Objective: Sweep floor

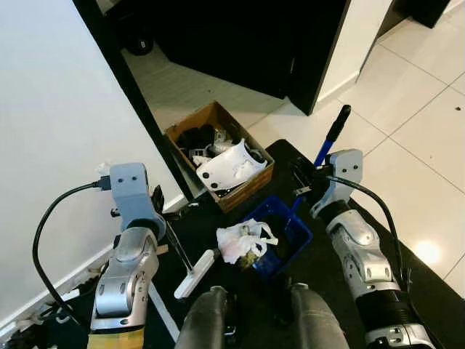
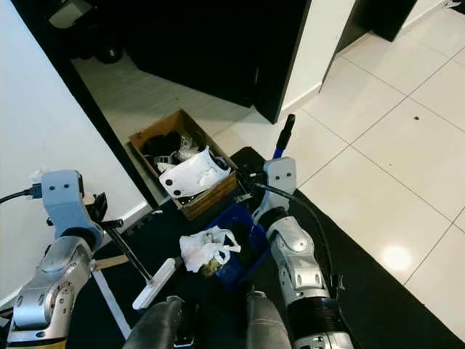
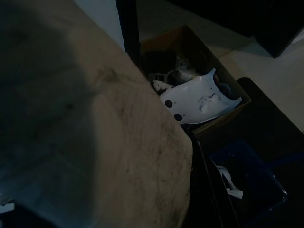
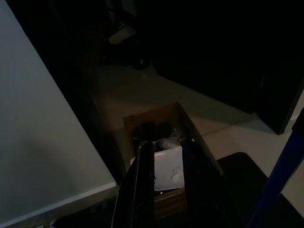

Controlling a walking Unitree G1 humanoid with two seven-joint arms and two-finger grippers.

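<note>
Nearest the robot, a white brush head [image 1: 195,273] lies on the black floor mat [image 1: 429,291], its thin dark handle [image 1: 174,246] rising to the left gripper [image 1: 156,200]; whether those fingers clamp the handle cannot be told. Just beside the brush head, a blue dustpan [image 1: 290,233] sits on the mat and holds a crumpled white plastic bag [image 1: 243,240]. The dustpan's blue pole [image 1: 325,149] with black grip rises beside the right gripper [image 4: 164,156], whose fingers [image 4: 145,161] stand narrowly parted with the pole off to one side, not between them. Beyond, an open cardboard box [image 1: 218,116] with a white shell-like part [image 1: 229,169] stands on the tiled floor [image 1: 421,131].
</note>
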